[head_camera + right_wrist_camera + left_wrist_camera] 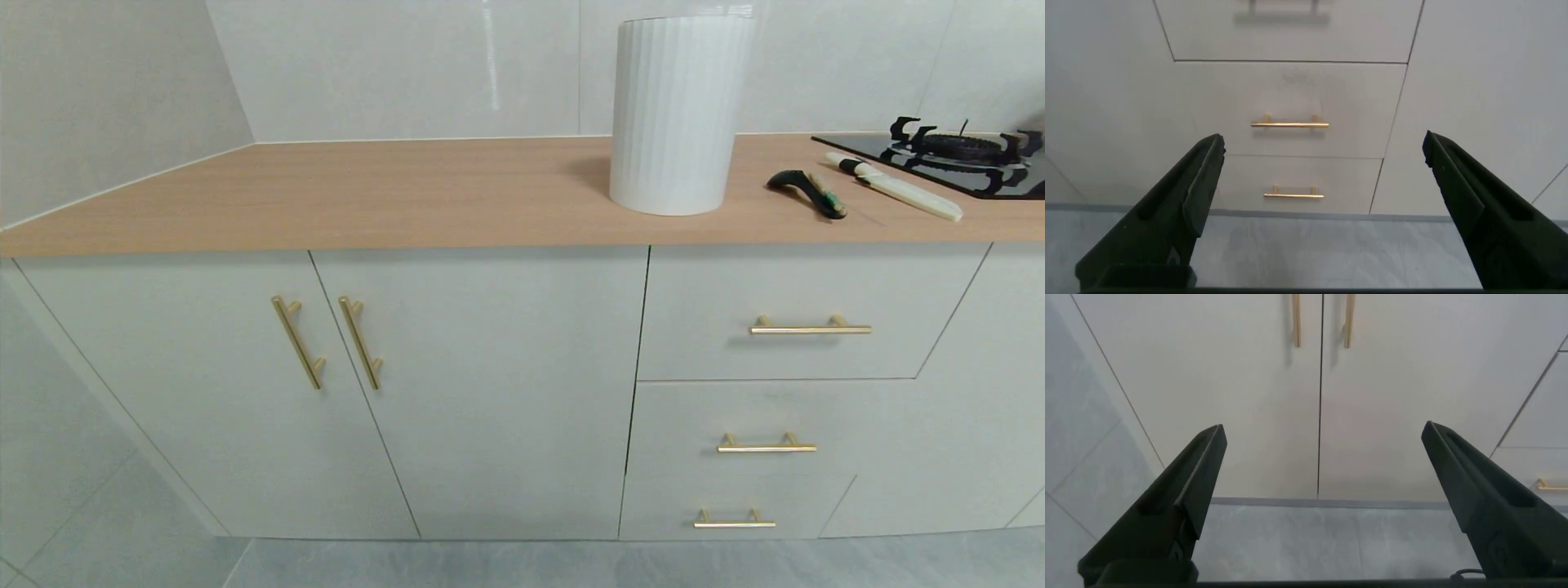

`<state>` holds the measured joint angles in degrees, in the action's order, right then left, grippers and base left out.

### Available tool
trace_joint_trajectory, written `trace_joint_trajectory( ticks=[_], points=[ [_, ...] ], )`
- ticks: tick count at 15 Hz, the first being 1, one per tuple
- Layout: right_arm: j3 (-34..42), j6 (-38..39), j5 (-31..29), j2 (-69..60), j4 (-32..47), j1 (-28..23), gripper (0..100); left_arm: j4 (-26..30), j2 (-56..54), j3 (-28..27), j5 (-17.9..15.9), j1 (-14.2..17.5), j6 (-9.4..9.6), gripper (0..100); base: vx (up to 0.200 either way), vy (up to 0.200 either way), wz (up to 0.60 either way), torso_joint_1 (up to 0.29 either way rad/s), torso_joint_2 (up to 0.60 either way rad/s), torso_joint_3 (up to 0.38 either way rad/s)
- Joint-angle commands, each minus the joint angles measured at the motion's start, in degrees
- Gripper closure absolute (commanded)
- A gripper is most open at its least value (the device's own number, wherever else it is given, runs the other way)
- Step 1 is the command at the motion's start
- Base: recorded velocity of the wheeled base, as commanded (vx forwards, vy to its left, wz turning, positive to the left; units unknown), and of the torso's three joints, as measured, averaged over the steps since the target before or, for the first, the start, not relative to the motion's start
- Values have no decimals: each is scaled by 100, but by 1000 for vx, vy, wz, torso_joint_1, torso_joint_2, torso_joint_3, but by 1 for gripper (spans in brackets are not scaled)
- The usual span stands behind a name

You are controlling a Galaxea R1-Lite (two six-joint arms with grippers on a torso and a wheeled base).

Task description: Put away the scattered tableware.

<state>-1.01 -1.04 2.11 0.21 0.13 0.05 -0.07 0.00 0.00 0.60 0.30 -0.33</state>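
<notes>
White knife (894, 186) is lying slantwise on the bench (367, 196); canister (673, 114) is hiding its contents. Left gripper (1323, 431) and right gripper (1323, 140) are holding jaws spread.

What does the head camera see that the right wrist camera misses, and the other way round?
Head view: a wooden countertop carrying a tall white ribbed cylinder, a black-handled utensil, a long white knife-like tool and a black gas burner. Right wrist view: the right gripper, its black fingers spread open, empty. Both: the pale drawer fronts with gold bar handles and the grey floor.
</notes>
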Motion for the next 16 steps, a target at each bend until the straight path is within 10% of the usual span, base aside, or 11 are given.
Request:
trace_joint_trajectory(
  ticks=[1,9,16],
  points=[
    [-1191,104,360,955,-31,30,0,-1,0,0,2,5,-2,0,0,0,0,0,0,0],
    [-2834,-11,589,7072,-664,65,0,-1,9,0,2,5,-2,0,0,0,0,0,0,0],
    [-2966,-134,545,9779,-2149,162,0,-1,0,0,2,5,-2,0,0,0,0,0,0,0]
  ],
)
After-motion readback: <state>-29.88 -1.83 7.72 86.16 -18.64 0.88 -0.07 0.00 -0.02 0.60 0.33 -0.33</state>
